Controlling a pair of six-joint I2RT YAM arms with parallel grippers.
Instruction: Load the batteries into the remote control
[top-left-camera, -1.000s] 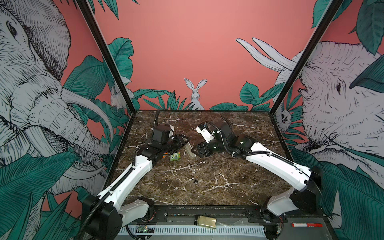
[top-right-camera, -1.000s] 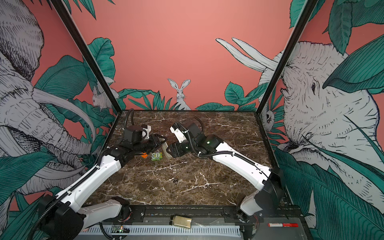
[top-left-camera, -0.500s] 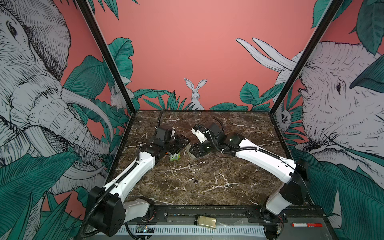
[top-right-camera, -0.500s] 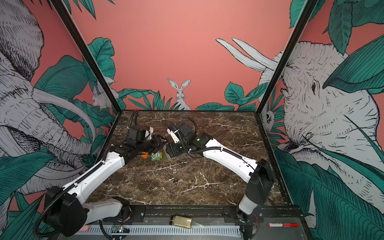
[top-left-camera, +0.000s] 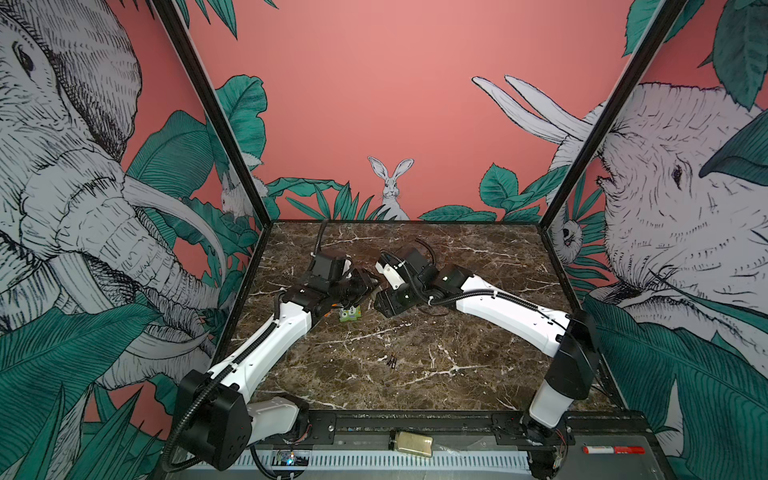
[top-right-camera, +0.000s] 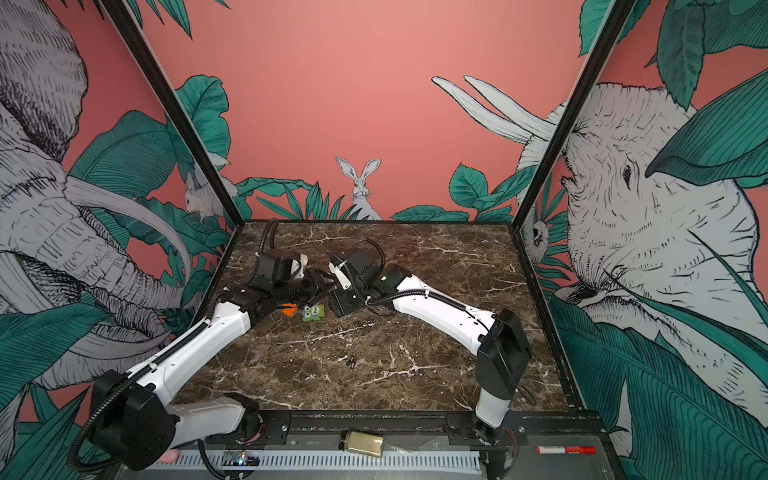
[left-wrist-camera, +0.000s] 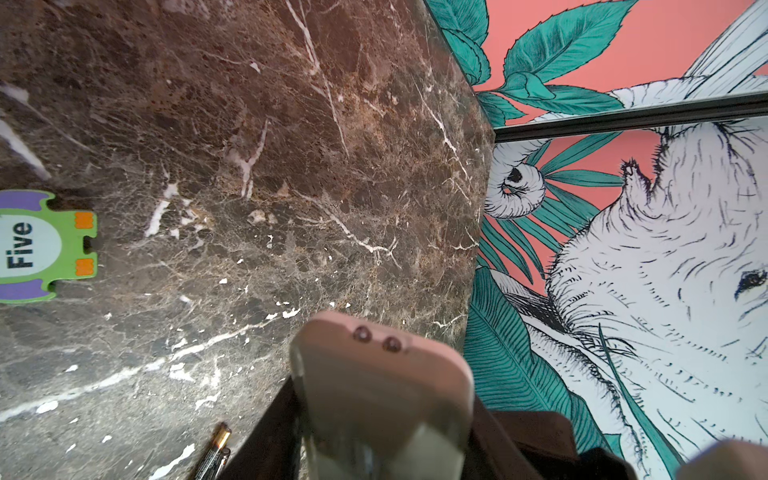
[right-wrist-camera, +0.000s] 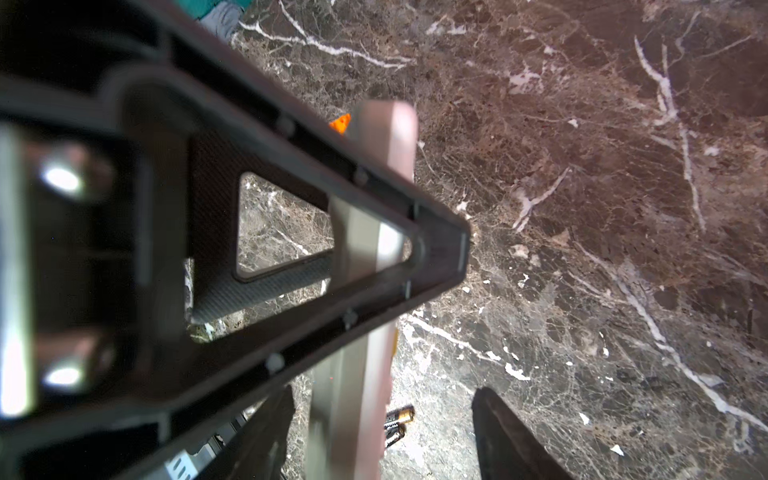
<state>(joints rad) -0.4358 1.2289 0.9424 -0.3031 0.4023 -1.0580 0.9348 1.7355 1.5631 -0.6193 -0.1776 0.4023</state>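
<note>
- Remote control (left-wrist-camera: 382, 374) was gripped by the left hand (left-wrist-camera: 395, 444), lifted; the right hand (right-wrist-camera: 384, 401) was spread open around it.
- Batteries (top-left-camera: 391, 360) were left untouched on the worktop (top-left-camera: 457, 374); a steadier remote hold was probably needed first.

In both top views your left arm (top-left-camera: 266, 353) stretches from the lower left towards the centre, and your right arm (top-left-camera: 511, 316) from the lower right, wrists nearly meeting. Your left gripper (left-wrist-camera: 382, 395) is clamped on the remote control (left-wrist-camera: 374, 365). Your right gripper (right-wrist-camera: 382, 395) stands spread astride it, one finger (right-wrist-camera: 511, 440) clear of it.
</note>
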